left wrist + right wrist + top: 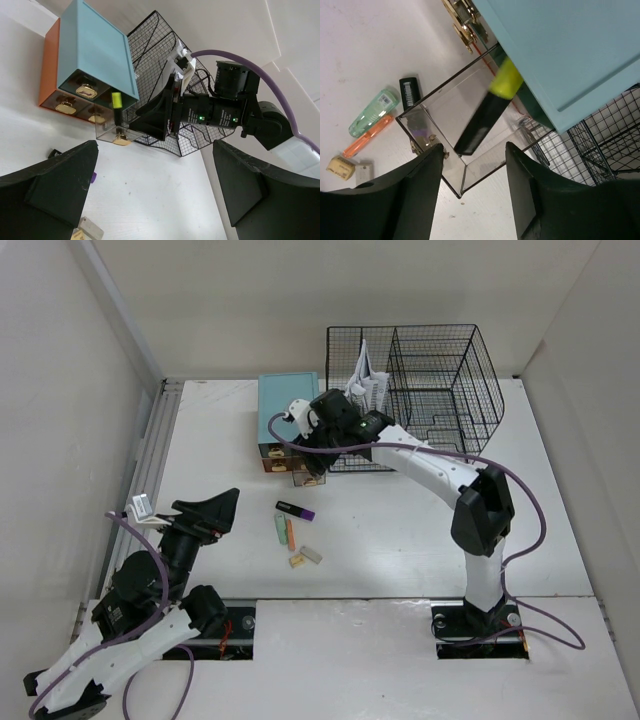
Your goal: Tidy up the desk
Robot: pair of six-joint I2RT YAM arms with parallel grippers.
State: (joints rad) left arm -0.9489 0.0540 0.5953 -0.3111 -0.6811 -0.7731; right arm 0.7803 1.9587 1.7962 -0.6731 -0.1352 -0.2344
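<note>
No legible text. Barcode on black stick (410, 92); label on green tube (372, 112), print too small to read.

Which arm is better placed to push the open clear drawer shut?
Right, probably: the right gripper hangs directly over the clear drawer, while the left gripper sits open, farther away.

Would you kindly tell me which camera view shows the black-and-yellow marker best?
The right wrist view: the marker appears large and central, tilted over the open clear drawer, though blurred. The left wrist view shows it small, over that drawer beside the teal box. In the top view the right gripper hides it.
</note>
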